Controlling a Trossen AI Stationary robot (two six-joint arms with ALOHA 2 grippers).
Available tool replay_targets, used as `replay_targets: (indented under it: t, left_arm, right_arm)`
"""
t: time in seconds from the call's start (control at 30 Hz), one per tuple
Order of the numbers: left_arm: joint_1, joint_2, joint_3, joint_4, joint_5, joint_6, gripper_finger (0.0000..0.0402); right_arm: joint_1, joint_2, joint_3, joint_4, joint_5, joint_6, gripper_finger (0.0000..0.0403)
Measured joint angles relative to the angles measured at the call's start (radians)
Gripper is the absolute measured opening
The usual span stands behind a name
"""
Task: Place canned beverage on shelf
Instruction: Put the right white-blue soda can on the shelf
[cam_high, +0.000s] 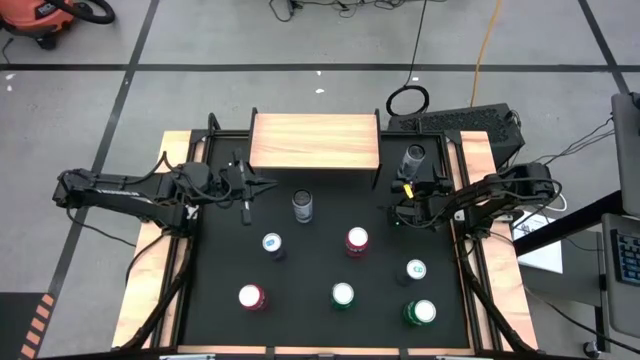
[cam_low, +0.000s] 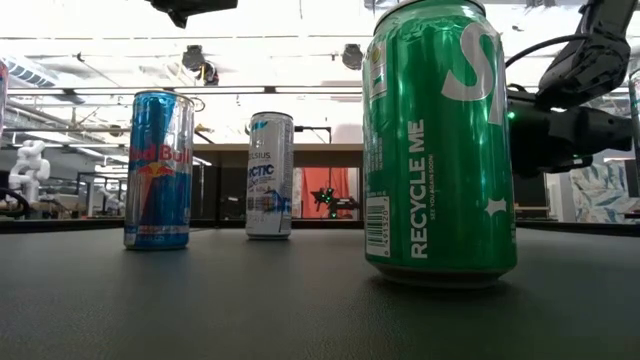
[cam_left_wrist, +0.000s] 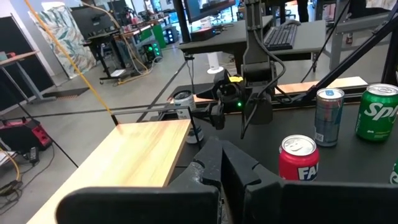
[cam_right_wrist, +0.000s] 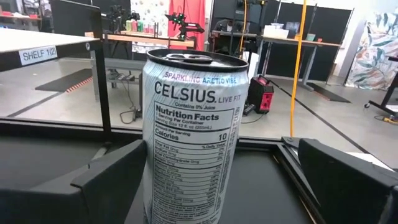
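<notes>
Two-arm table with a shelf (cam_high: 315, 140) at the far middle edge; its wooden top is bare, so no can has yet been placed.

Right gripper (cam_high: 408, 187), at the far right of the mat, stands with its fingers spread wide around an upright Celsius can (cam_right_wrist: 193, 137). The wrist view shows the can close by the left finger, with a clear gap only on the right; it rests on the mat (cam_high: 320, 310) and is not yet clamped. From above, this can (cam_high: 414, 157) sits just right of the shelf's right end.

Left gripper (cam_high: 262, 184), near the shelf's left front corner, has its fingers closed on nothing and waits.

Seven further cans remain on the mat: one silver can (cam_high: 302, 205) near the shelf front, the rest nearer, among them a green can (cam_low: 440, 140).

Progress, as judged: the first pick is at the approach stage. Closing, lifting, carrying to the shelf and release all remain.
</notes>
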Motion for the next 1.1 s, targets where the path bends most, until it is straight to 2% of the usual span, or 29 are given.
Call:
replay_targets:
  t: [0.4, 0.93, 1.1]
  left_arm:
    - [0.0, 0.0, 0.0, 0.0, 0.0, 0.0, 0.0]
    - [-0.028, 0.0, 0.0, -0.001, 0.012, 0.026, 0.0]
    - [-0.029, 0.0, 0.0, -0.001, 0.013, 0.027, 0.0]
  right_arm:
    - [-0.041, 0.0, 0.0, 0.158, -0.045, -0.213, 0.04]
    - [-0.077, 0.0, 0.0, 0.17, -0.023, -0.171, 0.04]
    - [-0.068, 0.0, 0.0, 0.228, -0.022, -0.219, 0.04]
